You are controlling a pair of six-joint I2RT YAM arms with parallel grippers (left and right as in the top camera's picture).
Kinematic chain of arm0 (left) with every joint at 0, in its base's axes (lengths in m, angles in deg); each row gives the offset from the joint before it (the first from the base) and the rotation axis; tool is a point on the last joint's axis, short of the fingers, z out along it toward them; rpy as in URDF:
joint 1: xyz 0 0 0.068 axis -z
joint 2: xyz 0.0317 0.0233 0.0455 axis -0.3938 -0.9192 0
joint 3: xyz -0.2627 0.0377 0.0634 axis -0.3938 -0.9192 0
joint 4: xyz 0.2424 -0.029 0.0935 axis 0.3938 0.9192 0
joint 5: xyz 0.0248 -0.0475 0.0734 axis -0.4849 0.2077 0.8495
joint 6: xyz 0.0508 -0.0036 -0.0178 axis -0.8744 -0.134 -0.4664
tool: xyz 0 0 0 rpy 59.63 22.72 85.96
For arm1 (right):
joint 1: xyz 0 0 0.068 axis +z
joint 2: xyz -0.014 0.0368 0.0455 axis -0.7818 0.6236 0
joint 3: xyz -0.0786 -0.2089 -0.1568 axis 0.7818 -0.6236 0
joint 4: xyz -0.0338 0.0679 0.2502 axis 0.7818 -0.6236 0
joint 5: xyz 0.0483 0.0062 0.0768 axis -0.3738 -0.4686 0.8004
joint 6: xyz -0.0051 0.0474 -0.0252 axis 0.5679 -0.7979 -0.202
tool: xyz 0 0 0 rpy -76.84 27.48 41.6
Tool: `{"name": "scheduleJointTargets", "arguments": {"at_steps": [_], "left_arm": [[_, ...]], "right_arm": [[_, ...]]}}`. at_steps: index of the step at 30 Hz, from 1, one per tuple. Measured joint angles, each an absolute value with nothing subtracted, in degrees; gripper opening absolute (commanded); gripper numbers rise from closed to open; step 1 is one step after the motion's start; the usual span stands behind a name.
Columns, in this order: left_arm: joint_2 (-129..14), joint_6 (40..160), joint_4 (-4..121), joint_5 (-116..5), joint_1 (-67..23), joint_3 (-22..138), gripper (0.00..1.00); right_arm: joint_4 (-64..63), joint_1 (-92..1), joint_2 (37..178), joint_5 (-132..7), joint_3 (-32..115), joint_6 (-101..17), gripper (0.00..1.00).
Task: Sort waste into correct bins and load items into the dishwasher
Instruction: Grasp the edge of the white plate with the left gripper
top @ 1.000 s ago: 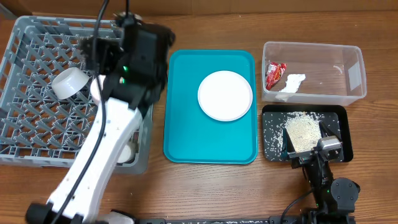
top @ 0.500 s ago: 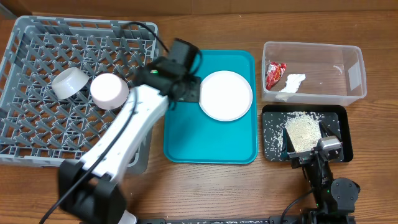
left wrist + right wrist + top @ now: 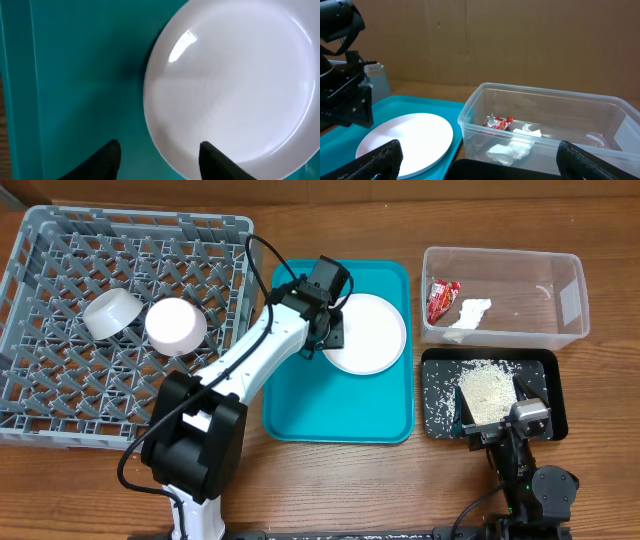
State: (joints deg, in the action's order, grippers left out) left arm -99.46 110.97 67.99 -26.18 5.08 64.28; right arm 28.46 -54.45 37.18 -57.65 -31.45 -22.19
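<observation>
Straddling plate (image 3: pixel 230 85) rim: left pincer (image 3: pixel 160 150), jaws apart.

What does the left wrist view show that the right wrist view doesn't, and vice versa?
Left wrist only: the left gripper with a fingertip either side of the rim of the white plate. Right wrist only: the clear tub holding the red wrapper and white tissue. Both: the plate on the teal tray.

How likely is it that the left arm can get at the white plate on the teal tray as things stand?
Probably yes. The left pincer hangs right at the rim of the plate, jaws apart, one finger over the teal tray and the other over the plate. Nothing shows in between.
</observation>
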Motion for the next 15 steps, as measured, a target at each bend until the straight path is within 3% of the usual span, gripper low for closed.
{"name": "scheduleJointTargets", "arguments": {"at_steps": [6,7,8,15], "left_arm": [[-104.8,112.4,65.1,-26.6,3.6,64.3,0.34],[-106.3,112.5,65.1,-26.9,3.4,64.3,0.25],[-107.3,112.7,65.0,-27.2,3.3,64.3,0.05],[-106.5,113.0,70.0,-28.5,1.8,66.2,0.04]], "right_arm": [[28.5,-54.5,37.2,-57.6,-31.4,-22.2,1.0],[28.5,-54.5,37.2,-57.6,-31.4,-22.2,1.0],[28.5,-54.5,37.2,-57.6,-31.4,-22.2,1.0],[28.5,-54.5,37.2,-57.6,-31.4,-22.2,1.0]]}}
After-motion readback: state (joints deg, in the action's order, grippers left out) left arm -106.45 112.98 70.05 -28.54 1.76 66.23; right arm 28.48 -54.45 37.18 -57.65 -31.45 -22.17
